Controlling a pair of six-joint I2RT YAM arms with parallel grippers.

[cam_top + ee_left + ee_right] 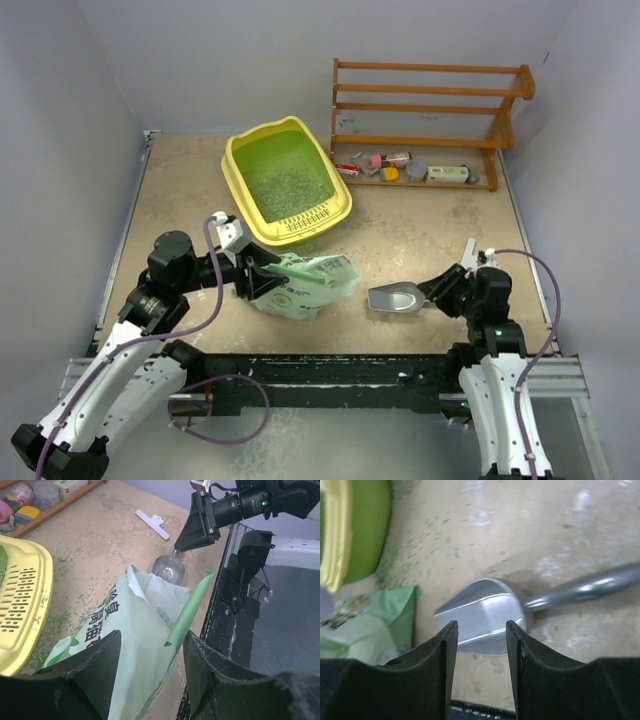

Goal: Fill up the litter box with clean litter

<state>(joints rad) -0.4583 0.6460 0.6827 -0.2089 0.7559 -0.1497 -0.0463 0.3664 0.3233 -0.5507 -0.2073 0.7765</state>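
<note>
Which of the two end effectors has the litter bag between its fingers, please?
The left end effector: the pale-green bag sits between its fingers, whereas the right end effector is over the grey scoop.

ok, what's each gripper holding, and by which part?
Left gripper holds the litter bag low on its body, away from its mouth. Right gripper holds nothing; open above the scoop.

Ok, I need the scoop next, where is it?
In the top view, the metal scoop lies right of centre, between the litter bag and the right claw.
</note>
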